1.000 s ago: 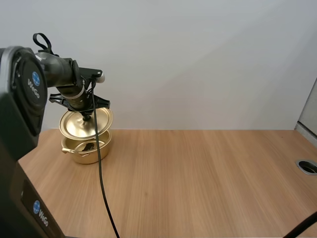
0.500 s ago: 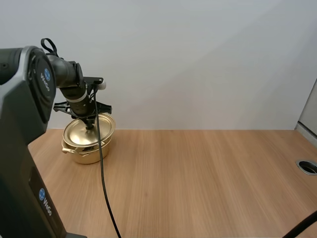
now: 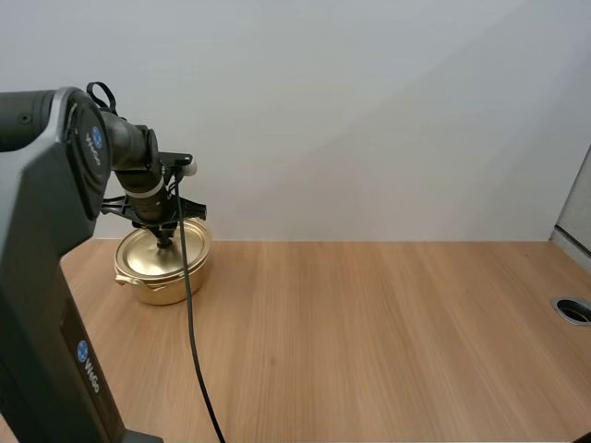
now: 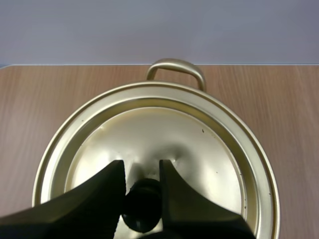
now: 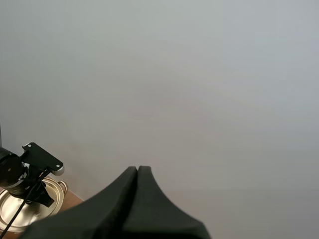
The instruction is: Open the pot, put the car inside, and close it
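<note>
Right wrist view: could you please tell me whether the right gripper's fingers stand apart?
No, the right gripper has its fingers lying together as one dark wedge, holding nothing.

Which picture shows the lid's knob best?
Left wrist view: the knob is close up, pinched by the left tool. High view: a tiny speck. Right wrist view: the lid is far off.

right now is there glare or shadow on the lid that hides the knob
Left wrist view: a soft sheen across the lid, no blown-out glare; the black knob reads clearly, pinched by the left gripper. High view: the lid is evenly lit, with only a faint shadow at the base of the pot.
</note>
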`<control>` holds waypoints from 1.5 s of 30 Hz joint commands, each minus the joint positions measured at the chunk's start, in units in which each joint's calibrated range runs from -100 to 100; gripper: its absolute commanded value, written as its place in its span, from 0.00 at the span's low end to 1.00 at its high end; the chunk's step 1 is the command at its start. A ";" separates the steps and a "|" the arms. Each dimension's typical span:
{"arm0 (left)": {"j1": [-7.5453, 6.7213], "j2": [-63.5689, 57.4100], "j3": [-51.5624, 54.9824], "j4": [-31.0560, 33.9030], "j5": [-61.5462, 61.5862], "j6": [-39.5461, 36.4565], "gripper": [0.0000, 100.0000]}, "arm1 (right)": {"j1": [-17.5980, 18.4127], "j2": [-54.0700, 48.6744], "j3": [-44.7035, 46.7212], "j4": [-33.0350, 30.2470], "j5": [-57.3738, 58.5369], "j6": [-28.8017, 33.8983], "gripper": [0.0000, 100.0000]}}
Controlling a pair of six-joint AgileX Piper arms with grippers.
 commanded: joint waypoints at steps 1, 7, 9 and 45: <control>0.04 -0.02 -0.08 0.81 0.19 -0.04 0.00 | -0.01 -0.18 0.00 0.09 0.03 0.01 0.00; 0.04 0.46 -0.08 0.92 0.40 -0.04 0.00 | -0.01 -0.16 0.00 0.19 0.03 0.01 0.00; 0.04 0.77 -0.08 0.92 0.36 -0.04 0.00 | -0.01 -0.16 0.00 0.19 0.03 0.01 0.00; -0.10 3.32 -0.08 1.86 -1.72 2.26 1.00 | -0.01 -0.16 0.00 0.19 0.03 0.01 0.00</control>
